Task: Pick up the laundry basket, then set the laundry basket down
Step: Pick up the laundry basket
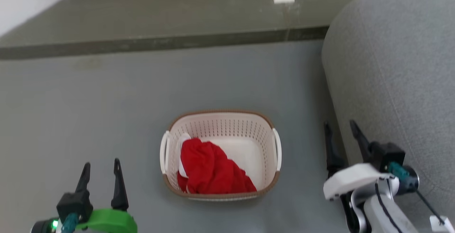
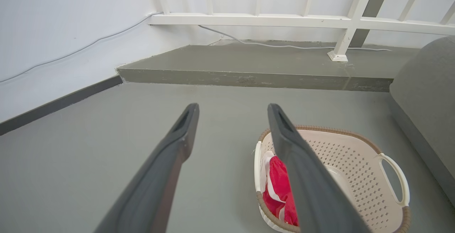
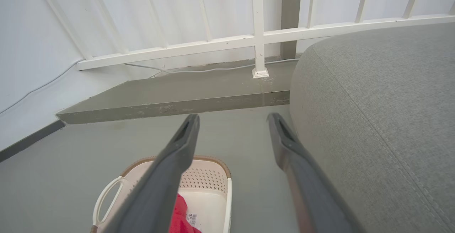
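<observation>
So the laundry basket [image 1: 220, 128] sits on the grey floor [image 1: 106, 101], red garment [image 1: 209, 171] bunched inside. The left hand [image 1: 101, 163] hangs off the basket's left and the right hand [image 1: 338, 123] off its right, next to the sofa [image 1: 391, 66]. Both are spread open, holding nothing, clear of the basket.

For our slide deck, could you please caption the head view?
Open left gripper and right gripper flank the laundry basket, holding red cloth, on the floor.

Black fingers [image 1: 119, 185] — green cuff [image 1: 110, 220], white cuff [image 1: 352, 179]
</observation>
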